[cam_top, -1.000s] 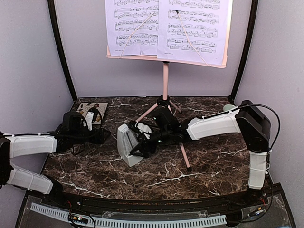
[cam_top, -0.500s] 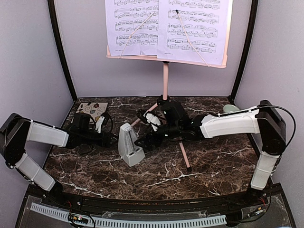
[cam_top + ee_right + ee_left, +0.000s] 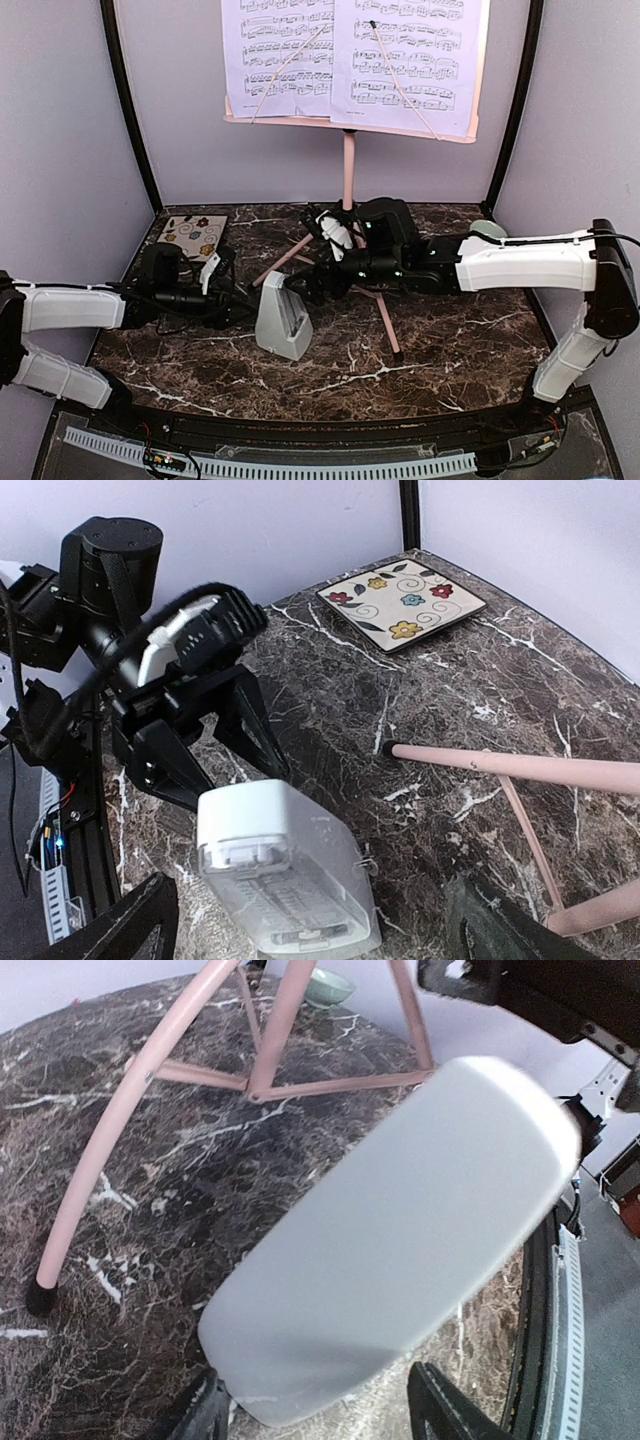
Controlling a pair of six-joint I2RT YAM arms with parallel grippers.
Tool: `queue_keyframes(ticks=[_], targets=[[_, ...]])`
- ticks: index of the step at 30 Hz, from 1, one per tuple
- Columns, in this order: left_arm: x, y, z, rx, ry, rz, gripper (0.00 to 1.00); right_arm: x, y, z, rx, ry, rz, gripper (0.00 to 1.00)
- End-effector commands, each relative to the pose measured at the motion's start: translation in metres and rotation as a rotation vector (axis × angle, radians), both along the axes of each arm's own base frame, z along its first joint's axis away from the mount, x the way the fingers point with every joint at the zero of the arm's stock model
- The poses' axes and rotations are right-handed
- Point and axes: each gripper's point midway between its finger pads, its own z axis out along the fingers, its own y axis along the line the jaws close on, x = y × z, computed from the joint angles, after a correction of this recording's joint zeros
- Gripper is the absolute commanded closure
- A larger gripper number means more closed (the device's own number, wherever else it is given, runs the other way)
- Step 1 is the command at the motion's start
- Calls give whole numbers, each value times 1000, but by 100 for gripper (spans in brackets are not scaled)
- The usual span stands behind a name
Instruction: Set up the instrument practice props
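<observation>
The light-grey pyramid metronome (image 3: 282,320) stands on the marble table, its clear cover facing my right gripper (image 3: 302,287). That gripper is open and a little back from it; in the right wrist view the metronome (image 3: 290,880) lies between its wide-spread fingertips. My left gripper (image 3: 243,300) is open at the metronome's left side. In the left wrist view the grey back (image 3: 390,1230) takes up the middle of the frame and its lower end sits between the fingers (image 3: 205,1415). The pink music stand (image 3: 348,165) stands behind, holding the sheet-music pages (image 3: 400,55).
A floral square tile (image 3: 193,235) lies at the back left. A pale-green bowl (image 3: 487,228) sits at the back right. The stand's pink tripod legs (image 3: 385,320) splay over the table just behind and to the right of the metronome.
My right gripper let go of the tilted metronome and drew back toward the stand, opening wider. The metronome now stands upright. My left gripper came in against it, its jaws narrowing.
</observation>
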Motion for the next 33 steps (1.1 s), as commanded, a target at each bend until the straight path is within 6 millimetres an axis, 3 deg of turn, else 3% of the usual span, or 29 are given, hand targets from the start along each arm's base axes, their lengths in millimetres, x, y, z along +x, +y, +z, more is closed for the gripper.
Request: queue_keyframes(ticks=[1,4,6,7,11,26,30,33], targets=[[-28,6,16,40,-166,-130,32,-15,-10,2,-3,-27,33,6],[-34,10,23,105,-247,-185,20,-21,-8,6,-7,-44,73,7],[-38,10,28,136,-272,-238,17,-23,-4,5,-21,-47,96,8],[-40,9,31,138,-279,-270,16,-22,0,13,-14,-62,99,8],[-36,-2,49,108,-321,-337,4,-20,13,7,-43,-69,107,9],[-5,-33,77,36,-387,-434,9,-15,37,-2,-58,-91,114,15],[-11,-44,79,10,-375,-475,11,-14,40,-4,-68,-104,127,21],[-11,-47,80,0,-377,-485,12,-14,41,-5,-79,-110,134,32]])
